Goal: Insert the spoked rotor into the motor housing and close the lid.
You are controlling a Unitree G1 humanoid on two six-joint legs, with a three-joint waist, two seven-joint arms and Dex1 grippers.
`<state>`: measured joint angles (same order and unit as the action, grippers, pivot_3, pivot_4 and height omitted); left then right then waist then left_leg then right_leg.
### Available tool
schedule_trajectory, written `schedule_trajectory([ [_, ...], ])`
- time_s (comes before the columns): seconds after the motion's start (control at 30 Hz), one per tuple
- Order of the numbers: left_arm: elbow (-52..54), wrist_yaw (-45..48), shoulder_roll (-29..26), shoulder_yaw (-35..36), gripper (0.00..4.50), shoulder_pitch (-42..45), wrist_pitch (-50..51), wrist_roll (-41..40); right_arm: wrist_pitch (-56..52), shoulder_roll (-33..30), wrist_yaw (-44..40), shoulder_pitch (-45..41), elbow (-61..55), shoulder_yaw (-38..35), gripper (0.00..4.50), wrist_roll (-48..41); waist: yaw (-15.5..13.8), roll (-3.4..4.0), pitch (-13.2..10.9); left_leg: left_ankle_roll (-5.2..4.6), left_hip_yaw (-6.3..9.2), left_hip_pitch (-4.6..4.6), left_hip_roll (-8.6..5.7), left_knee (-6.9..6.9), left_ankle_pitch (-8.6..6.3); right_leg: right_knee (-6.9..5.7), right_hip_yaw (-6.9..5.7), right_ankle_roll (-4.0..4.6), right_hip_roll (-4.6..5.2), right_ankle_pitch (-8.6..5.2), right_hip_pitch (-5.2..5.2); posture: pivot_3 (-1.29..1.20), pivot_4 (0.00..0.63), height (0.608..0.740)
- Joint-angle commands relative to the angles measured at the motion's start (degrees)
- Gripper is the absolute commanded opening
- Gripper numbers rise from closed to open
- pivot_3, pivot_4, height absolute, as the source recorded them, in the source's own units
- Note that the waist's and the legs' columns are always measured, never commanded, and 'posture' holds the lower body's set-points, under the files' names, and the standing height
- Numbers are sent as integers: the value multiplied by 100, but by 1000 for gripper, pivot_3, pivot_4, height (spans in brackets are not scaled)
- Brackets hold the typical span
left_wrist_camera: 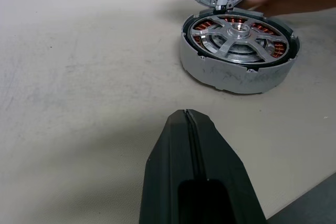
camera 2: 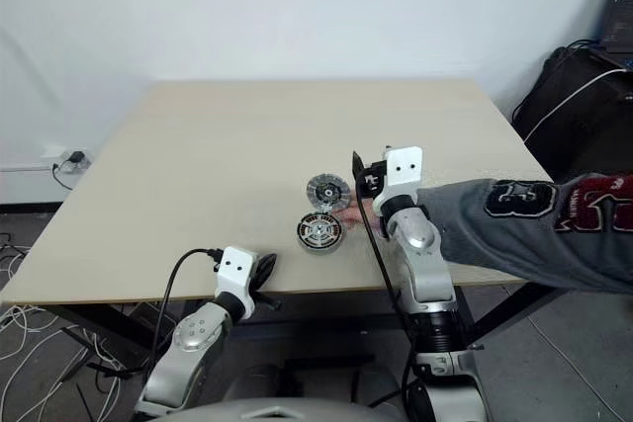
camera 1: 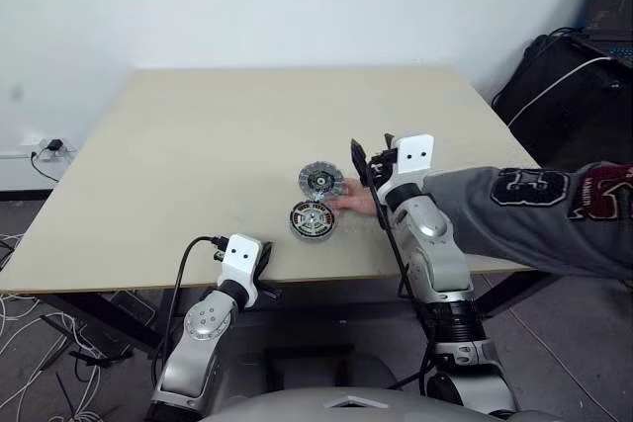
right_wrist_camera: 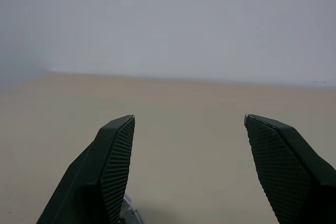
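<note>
So at this point the left gripper sat low at the near edge of the table, on the left side, with its two black fingers pressed flat together, fully closed and holding nothing. It was aimed across the tabletop toward the parts, well short of them.

Moving right, near the middle of the table's front half, was the motor housing, lying flat on the wood. In the left wrist view you could see the copper-brown windings ringed inside the grey body, and the spoked rotor was already sitting in it, spokes running to a small silvery hub in the centre.

Just behind the housing, a bit to the right, was the lid, with its ribbed face and dark centre turned up. It looked close to touching the housing's far rim, but I couldn't tell if it actually made contact or if it was tilted.

A person's hand reached in from the right, in a grey sleeve with patches, fingertips right beside the lid and housing.

Farthest right, the right gripper hung above the table, just over that hand, its fingers spread wide apart with nothing between them.
</note>
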<state>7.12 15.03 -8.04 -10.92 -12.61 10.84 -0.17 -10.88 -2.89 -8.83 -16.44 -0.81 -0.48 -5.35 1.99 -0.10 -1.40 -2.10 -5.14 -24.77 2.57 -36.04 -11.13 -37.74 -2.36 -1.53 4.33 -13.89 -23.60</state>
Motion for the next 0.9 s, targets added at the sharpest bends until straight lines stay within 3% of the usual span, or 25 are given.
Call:
schedule_trajectory([
  [0.03, 181, 0, 5, -19, 0, 57, -22, 1, -51, -28, -30, -52, -260, 39, 3570, -30, 0, 0, 0, 0, 0, 0, 0, 0, 0, 0, 0, 0, 0, 0, 0, 0, 0, 740],
  [0.2, 179, -8, 7, -15, 0, 56, -16, 2, -499, -294, -685, -93, -484, 252, 3570, -295, 1, 0, 0, 0, 0, 0, 0, 0, 0, 1, 0, 0, 0, 0, 0, 0, 0, 740],
  [0.5, 130, -25, 34, -12, 0, 79, -23, -1, -1608, -1995, -3099, -328, -900, 1411, 3570, -506, -40, -4, -2, -1, 2, 2, -2, -5, 0, 2, -4, 0, 2, 0, 3, 0, 0, 740],
  [0.73, 106, -41, 54, -1, 0, 107, -38, -4, -1616, -2786, -4151, -1100, 29, 2518, 3570, 308, -64, -7, -5, -1, 4, 2, -2, -8, 0, 0, -8, 0, 0, -1, 3, 0, 0, 740],
  [0.9, 128, -78, 57, 23, 0, 78, -52, -6, -1404, -2872, -4689, -1642, 665, 3142, 3570, 850, -87, -9, -6, -1, 3, -2, -3, -9, 0, 3, -6, 0, -23, 0, 0, 0, 0, 740],
])
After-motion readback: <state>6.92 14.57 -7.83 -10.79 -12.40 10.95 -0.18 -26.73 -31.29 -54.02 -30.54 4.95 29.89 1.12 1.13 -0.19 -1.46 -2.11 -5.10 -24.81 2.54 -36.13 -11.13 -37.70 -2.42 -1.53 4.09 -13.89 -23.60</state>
